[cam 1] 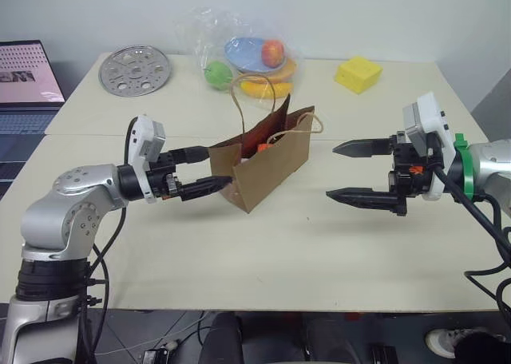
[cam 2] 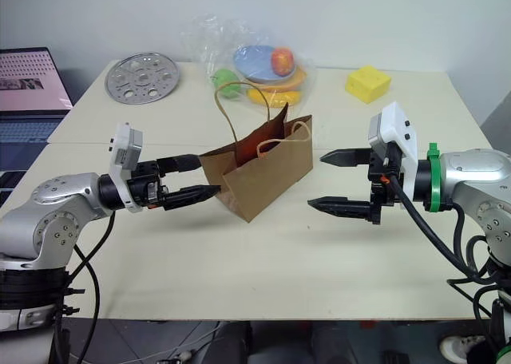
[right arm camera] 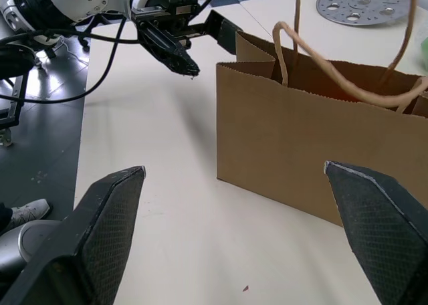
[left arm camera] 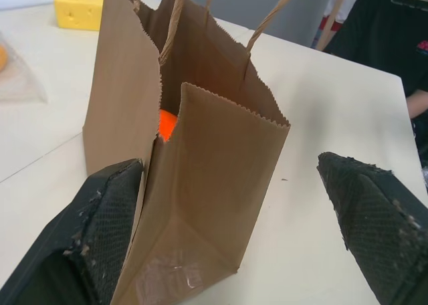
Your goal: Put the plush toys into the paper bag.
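Both pincers hang spread and empty over the bench [cam 1: 263,260]: the left pincer [cam 1: 198,172] straddles the near corner of the paper bag [cam 1: 267,168], one finger touching its side, while the right pincer [cam 1: 363,172] stands apart from the other end. Orange plush [left arm camera: 167,124] already shows inside the bag; whether 2 toys lie there cannot be told. The job goes on: the left arm should move further in around the bag's end without snagging the rope handles [cam 2: 239,108] or tipping the bag.
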Robot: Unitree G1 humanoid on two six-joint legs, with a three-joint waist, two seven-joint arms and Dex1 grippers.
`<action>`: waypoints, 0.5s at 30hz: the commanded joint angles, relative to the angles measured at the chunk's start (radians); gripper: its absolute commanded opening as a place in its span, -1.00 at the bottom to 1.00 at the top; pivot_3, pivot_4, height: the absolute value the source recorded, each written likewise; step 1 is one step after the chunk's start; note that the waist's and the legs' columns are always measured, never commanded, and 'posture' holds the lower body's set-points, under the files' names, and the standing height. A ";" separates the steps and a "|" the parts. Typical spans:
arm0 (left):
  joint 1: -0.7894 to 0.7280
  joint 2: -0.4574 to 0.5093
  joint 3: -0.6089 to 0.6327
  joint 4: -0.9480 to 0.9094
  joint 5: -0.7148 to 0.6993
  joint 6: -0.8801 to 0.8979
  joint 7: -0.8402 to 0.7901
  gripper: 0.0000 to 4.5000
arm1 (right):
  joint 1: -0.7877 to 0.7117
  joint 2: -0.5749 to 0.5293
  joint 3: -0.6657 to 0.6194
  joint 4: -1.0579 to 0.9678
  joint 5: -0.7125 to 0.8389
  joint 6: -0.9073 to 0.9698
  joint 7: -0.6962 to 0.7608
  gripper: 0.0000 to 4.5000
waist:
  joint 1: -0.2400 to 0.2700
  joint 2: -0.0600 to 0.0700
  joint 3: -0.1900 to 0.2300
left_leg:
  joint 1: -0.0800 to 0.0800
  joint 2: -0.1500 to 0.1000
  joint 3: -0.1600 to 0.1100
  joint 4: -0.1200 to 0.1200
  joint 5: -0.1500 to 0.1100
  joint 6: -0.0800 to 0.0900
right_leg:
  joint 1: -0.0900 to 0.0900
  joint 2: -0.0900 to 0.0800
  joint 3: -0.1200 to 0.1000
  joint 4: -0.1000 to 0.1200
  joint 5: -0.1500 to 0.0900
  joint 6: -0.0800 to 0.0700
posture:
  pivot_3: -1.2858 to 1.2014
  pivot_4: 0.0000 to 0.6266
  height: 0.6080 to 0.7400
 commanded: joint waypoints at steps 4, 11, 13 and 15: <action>0.034 -0.111 -0.035 -0.085 0.050 -0.055 0.139 0.99 | -0.031 0.011 0.026 -0.009 -0.014 -0.032 -0.021 1.00 | 0.001 0.000 0.000 | 0.000 0.000 0.000 0.001 0.000 0.000 | 0.000 0.000 0.000 0.000 0.000 0.000 | 0.03 -0.52 1.00; 0.019 -0.215 -0.079 -0.037 0.176 -0.173 0.278 0.99 | -0.032 0.024 0.049 -0.020 -0.026 -0.051 -0.038 1.00 | 0.005 0.000 0.000 | 0.000 0.000 0.000 0.001 0.000 0.000 | 0.000 0.000 0.000 0.000 0.000 0.000 | 0.03 -0.52 1.00; 0.019 -0.227 -0.076 -0.022 0.186 -0.190 0.284 0.99 | -0.028 0.026 0.054 -0.026 -0.033 -0.059 -0.046 1.00 | 0.005 0.000 0.000 | 0.000 0.000 0.000 0.001 0.000 0.000 | 0.000 0.000 0.000 0.000 0.000 0.000 | 0.03 -0.52 1.00; 0.016 -0.238 -0.080 0.005 0.232 -0.269 0.295 0.91 | -0.018 0.027 0.063 -0.038 -0.061 -0.075 -0.061 1.00 | 0.005 0.000 0.000 | 0.000 0.000 0.000 0.001 0.000 0.000 | 0.000 0.000 0.000 0.000 0.000 0.000 | 0.03 -0.52 1.00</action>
